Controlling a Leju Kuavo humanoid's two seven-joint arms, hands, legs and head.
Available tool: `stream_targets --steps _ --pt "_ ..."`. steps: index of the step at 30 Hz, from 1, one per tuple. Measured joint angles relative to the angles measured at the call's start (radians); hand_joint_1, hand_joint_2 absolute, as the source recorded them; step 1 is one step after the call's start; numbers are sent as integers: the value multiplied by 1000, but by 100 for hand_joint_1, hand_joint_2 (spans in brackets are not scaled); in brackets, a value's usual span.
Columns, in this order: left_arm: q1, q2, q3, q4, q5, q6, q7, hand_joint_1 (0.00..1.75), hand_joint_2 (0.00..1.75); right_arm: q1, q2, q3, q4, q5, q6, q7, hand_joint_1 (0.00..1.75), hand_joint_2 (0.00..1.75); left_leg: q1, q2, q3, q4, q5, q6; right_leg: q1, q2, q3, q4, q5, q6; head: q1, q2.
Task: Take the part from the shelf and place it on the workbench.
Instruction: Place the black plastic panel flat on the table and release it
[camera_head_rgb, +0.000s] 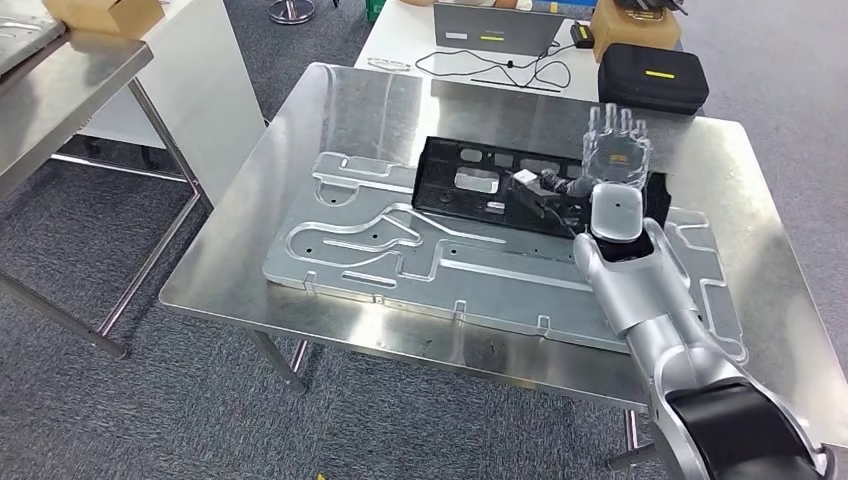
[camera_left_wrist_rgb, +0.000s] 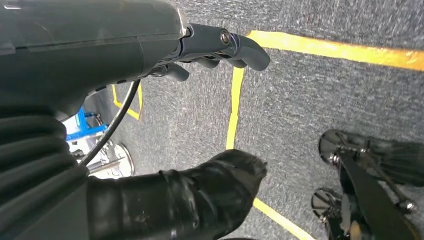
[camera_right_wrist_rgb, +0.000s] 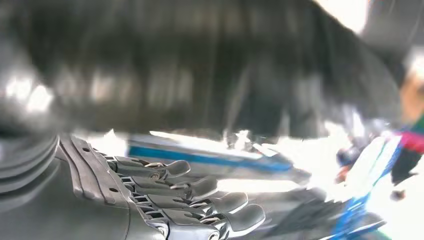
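- Lying on the steel workbench (camera_head_rgb: 300, 130), the black part (camera_head_rgb: 480, 185), a flat panel with cut-outs, rests on the far edge of a large machined aluminium plate (camera_head_rgb: 400, 250).
- The right hand (camera_head_rgb: 617, 150) hovers over the part's right end, palm raised and fingers (camera_right_wrist_rgb: 220, 202) straight and spread, grasping nothing.
- The left hand (camera_left_wrist_rgb: 215, 50) hangs over grey carpet marked with yellow tape (camera_left_wrist_rgb: 340, 50); its fingers curl slightly and it carries nothing.
- The right wrist view is badly blurred, so whether that hand touches the part cannot be told.
- Beyond the workbench, a white table (camera_head_rgb: 400, 30) carries a laptop (camera_head_rgb: 495, 28), a black case (camera_head_rgb: 653, 78) and a cardboard box (camera_head_rgb: 635, 25).
- To the left stands a second steel table (camera_head_rgb: 70, 90).
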Motion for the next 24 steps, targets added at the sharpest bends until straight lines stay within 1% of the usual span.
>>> stream_targets --steps 2,4,6,8,10,12,16,18,19,20,22,23,24 --pt "0 -4 -9 0 -5 -3 2 0 0 15 -22 -4 -98 6 -27 45 0 0 0 0 -1 0 -1 0 0 0 -2 0 0 0 0 0" --pt "1 -7 -15 0 -10 -4 3 0 0 21 -43 -4 -179 9 -41 68 0 0 0 0 -2 -1 -1 -1 0 1 -3 0 -1 -1 0 0" --pt "1 -10 -19 0 -14 -4 3 0 0 27 -58 -4 -246 10 -63 73 0 0 0 0 -2 -1 -2 -1 0 1 -3 0 -1 -1 0 0" --pt "0 -12 -21 0 -15 -4 4 0 0 39 -61 -7 -308 10 -76 42 0 0 0 0 -2 -1 -2 -1 0 1 -3 0 -1 -1 0 0" --pt "0 -14 -22 0 -13 0 6 0 0 65 -44 -30 -371 11 -52 -30 0 0 0 1 -2 -1 -3 -1 1 2 -3 -1 -1 -1 0 0" --pt "0 -15 -24 0 -19 6 11 0 0 99 -11 -68 -433 11 -17 -95 0 0 -3 1 -2 1 -5 1 -1 1 -3 -1 -2 2 0 0" --pt "0 -15 -26 0 -43 15 18 0 0 149 47 -110 -525 10 20 -151 0 0 -8 0 -3 2 -8 7 -5 0 -2 -3 -3 8 0 0" --pt "-1 -15 -26 0 -45 15 18 0 0 160 64 -121 -556 9 25 -160 0 0 -4 0 3 -9 -3 14 -6 1 -3 4 -10 13 0 0" --pt "-1 -16 -26 0 -45 15 18 0 0 163 69 -126 -569 8 26 -162 0 0 -2 1 7 -15 -1 19 -7 2 -11 25 -25 13 0 0" --pt "-1 -16 -26 0 -45 15 18 0 0 165 72 -130 -579 8 27 -163 0 0 1 2 11 -19 2 23 -7 4 -29 67 -51 12 1 0" --pt "-2 -18 -26 0 -44 15 18 0 0 173 74 -135 -591 5 29 -169 0 0 -1 4 12 -19 3 27 -4 8 -93 198 -117 9 0 0" --pt "-2 -18 -26 0 -43 16 18 0 0 180 74 -137 -595 0 29 -175 0 0 -2 4 12 -17 4 27 -3 9 -123 257 -137 9 0 0" --pt "-2 -19 -26 0 -46 22 18 0 0 188 74 -139 -600 -8 32 -184 0 0 -4 3 12 -15 3 27 -3 10 -139 285 -137 7 0 0"
